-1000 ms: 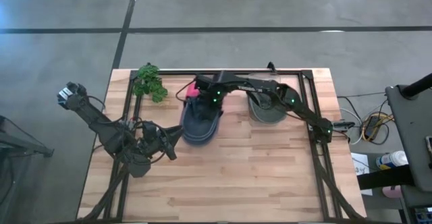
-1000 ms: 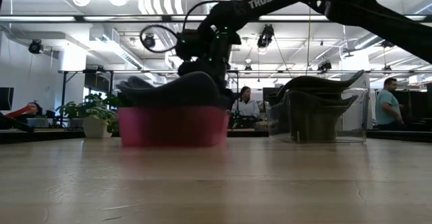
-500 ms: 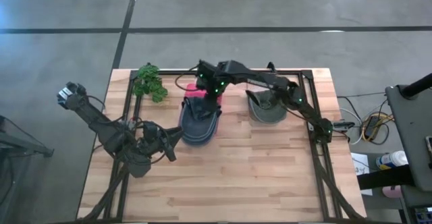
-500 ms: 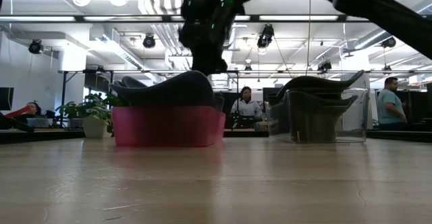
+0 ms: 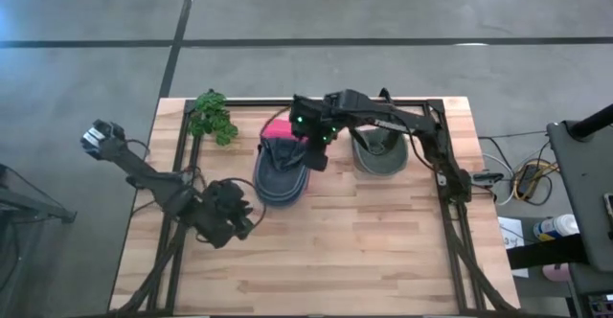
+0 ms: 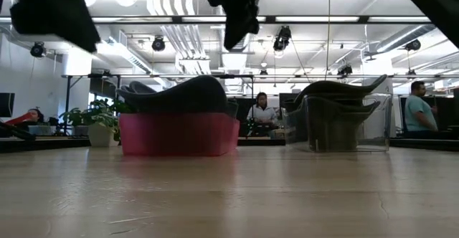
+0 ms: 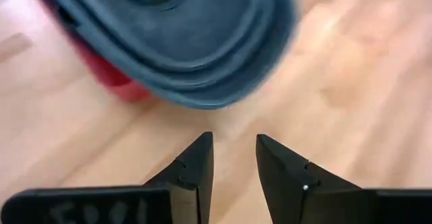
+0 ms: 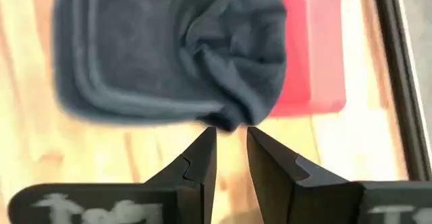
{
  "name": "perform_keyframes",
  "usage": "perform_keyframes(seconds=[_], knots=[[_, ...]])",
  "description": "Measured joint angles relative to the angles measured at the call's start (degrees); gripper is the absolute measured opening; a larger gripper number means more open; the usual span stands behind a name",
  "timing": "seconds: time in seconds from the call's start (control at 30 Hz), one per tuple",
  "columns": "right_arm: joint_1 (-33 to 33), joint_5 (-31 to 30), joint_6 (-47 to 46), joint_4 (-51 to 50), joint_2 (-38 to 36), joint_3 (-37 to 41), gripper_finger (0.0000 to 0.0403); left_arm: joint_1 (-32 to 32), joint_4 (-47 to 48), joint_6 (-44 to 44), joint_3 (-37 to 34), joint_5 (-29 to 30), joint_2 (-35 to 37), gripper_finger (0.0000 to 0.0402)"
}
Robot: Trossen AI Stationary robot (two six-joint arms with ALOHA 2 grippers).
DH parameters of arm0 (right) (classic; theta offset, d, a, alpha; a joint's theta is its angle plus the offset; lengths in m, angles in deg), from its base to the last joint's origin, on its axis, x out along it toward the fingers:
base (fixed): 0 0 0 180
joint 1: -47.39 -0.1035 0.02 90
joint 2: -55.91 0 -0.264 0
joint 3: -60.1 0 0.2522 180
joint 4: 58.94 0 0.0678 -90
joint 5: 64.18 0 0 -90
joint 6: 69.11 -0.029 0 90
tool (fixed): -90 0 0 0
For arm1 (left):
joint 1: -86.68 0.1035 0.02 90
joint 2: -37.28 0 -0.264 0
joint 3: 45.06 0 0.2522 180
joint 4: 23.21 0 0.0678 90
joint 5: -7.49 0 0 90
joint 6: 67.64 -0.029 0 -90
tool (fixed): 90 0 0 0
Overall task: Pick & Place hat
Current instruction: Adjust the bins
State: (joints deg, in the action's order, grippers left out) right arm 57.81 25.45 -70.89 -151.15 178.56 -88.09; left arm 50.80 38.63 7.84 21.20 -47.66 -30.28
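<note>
- where the tabletop (image 5: 364, 251) lies nearest the arms' bases, the left hand (image 5: 230, 217) hovers well above bare wood, just short of the hat's brim; in its wrist view the two fingers (image 7: 196, 166) stand a little apart with nothing between them, released.
- next out, the dark blue hat (image 5: 283, 170) lies draped over a red bin (image 5: 278, 128), its wide brim spilling off the bin's near edge toward the left hand; the low view shows the hat (image 6: 179, 96) mounded on top of the red bin (image 6: 179, 134), which stands on the wood.
- the right hand (image 5: 318, 153) hangs above the hat's right side, clear of it; the low view shows it (image 6: 237, 30) raised well over the bin, touching nothing. in its own wrist view the fingers (image 8: 202, 160) are slightly parted and empty, released, with the crumpled hat (image 8: 169, 55) and the red bin (image 8: 314, 55) below them.
- to the right of the red bin, apart from it, a clear bin (image 5: 383, 155) holds grey-green hats (image 6: 341, 98) stacked inside, their brims reaching over its rim.
- at the far left corner, a small green plant (image 5: 213, 117) sits near the tabletop's edge.
- beyond the tabletop, the low view shows people (image 6: 262, 112) in the room, one at the far right (image 6: 418, 112).
</note>
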Motion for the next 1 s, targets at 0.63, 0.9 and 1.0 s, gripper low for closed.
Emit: perform_keyframes(seconds=[0.63, 0.9, 1.0], knots=[[-12.1, -3.7, -13.1, -11.6, -2.0, 0.0, 0.0079, 23.1, -24.4, -24.7, -12.4, -7.5, -14.7, 0.0105], [-15.4, -6.2, -18.2, -11.6, -4.0, 0.0, 0.0079, 30.5, -30.3, -36.3, -8.6, -12.0, -20.3, 0.0105], [-16.3, -8.1, -20.0, -11.6, -4.9, 0.0, 0.0079, 30.6, -30.2, -39.6, -6.7, -13.6, -19.7, 0.0105]])
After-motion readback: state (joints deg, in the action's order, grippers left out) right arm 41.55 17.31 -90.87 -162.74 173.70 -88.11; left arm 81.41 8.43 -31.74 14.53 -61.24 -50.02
